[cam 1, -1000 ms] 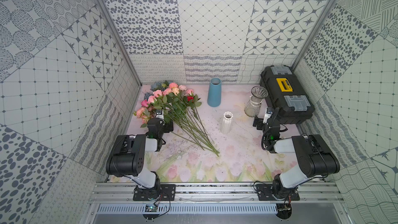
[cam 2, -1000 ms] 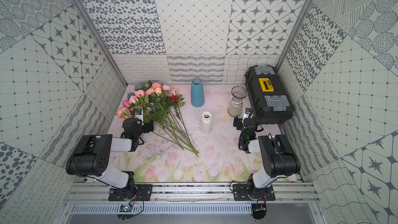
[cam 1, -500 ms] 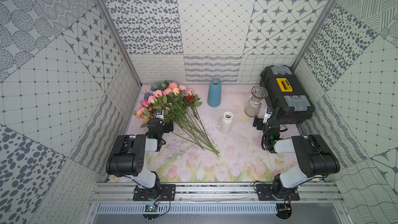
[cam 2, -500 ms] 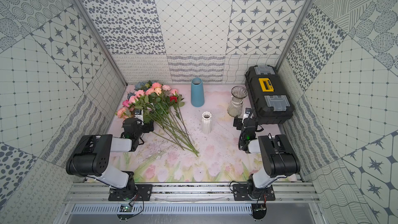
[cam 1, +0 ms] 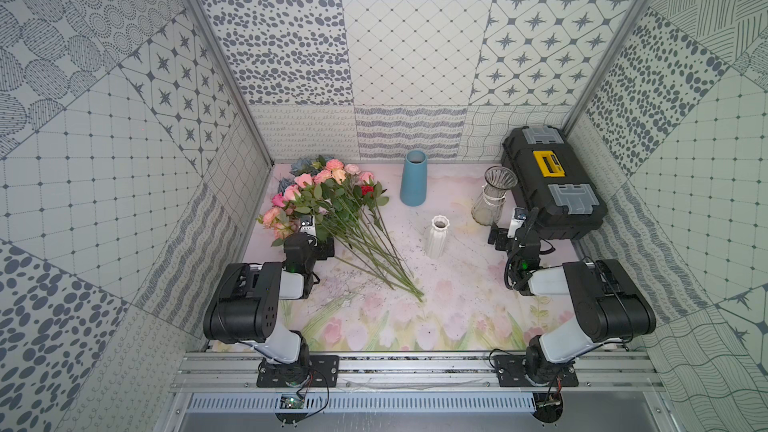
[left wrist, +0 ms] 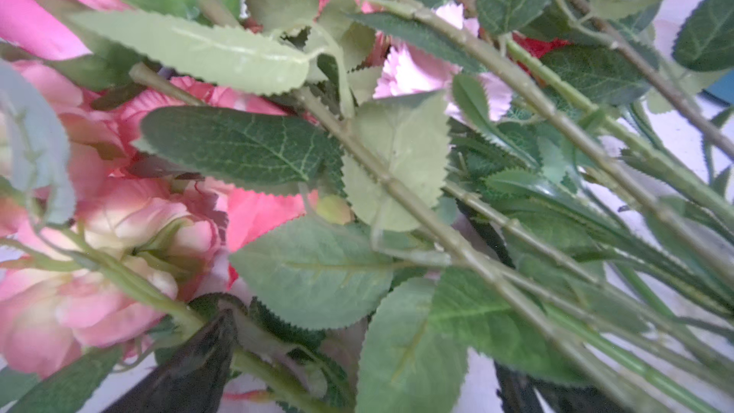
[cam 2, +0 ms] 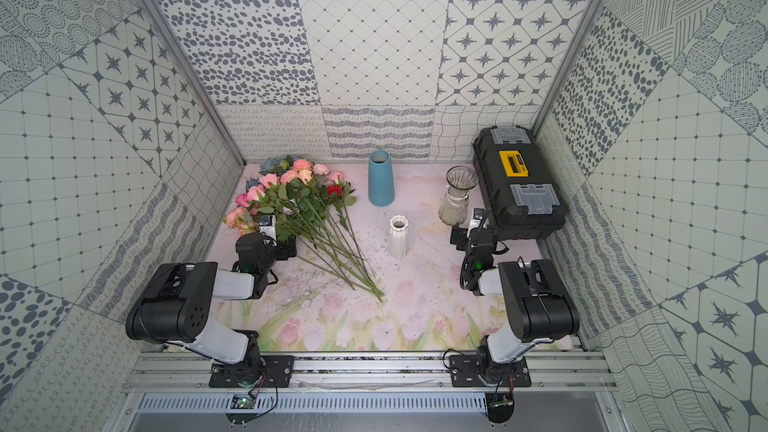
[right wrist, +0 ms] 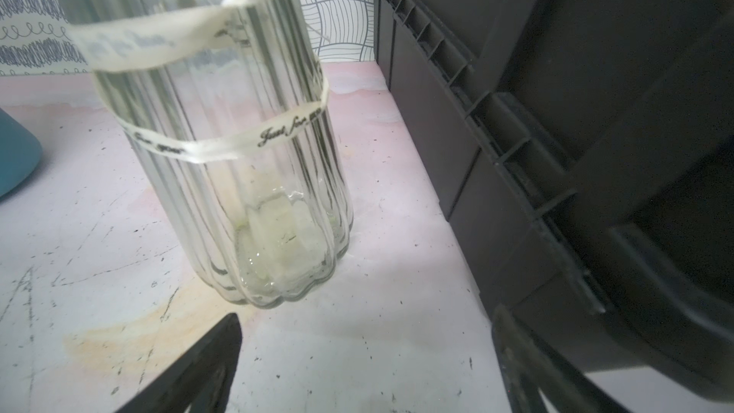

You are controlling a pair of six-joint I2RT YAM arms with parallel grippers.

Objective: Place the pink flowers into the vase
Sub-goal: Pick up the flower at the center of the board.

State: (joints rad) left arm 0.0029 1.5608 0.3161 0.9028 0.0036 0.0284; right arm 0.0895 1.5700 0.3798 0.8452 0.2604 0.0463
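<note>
The pink flowers (cam 1: 322,184) lie in a loose sheaf on the tabletop (cam 1: 449,297), heads at the back left. They look light and springy, with leaves apt to snag; a bare stiff stem seems the best hold. The left pincer (left wrist: 357,383) is spread among the leaves, gripping nothing; the right pincer (right wrist: 365,375) is spread, facing the glass vase (right wrist: 238,176)

The ribbed clear glass vase (right wrist: 246,212) is recorded as glossy, banded by a cream fabric ribbon (right wrist: 230,147); the black toolbox (right wrist: 516,113) is matt plastic.
</note>
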